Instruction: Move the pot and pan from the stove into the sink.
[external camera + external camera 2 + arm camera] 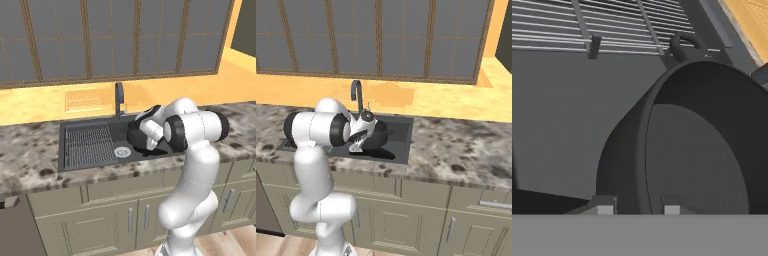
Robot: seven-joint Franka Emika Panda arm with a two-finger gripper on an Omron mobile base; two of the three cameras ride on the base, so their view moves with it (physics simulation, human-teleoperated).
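- In the hand view the two fingers [637, 205] stand at the bottom centre, drawn close together on the wall of the pot [697, 150], one tip outside the rim and one inside.
- The pot fills the right half of the hand view, its dark round floor facing the camera and its small loop handle [687, 45] near the top centre.
- In the left base view the pot [137, 140] shows as a dark round shape at the frame's centre, partly behind the robot's wrist, over the right part of the sink [67, 150].
- In the right base view the pot [378, 137] sits just right of the hand, centre-left of the frame, inside the outline of the sink [401, 145].
- The ribbed draining grid [87, 145] takes the left part of the basin in the left base view, with the round silver drain [122, 152] just right of it.
- The faucet [119, 100] rises behind the basin, above the pot.
- The speckled stone worktop [456, 145] surrounds the sink, running to the right edge of the right base view.
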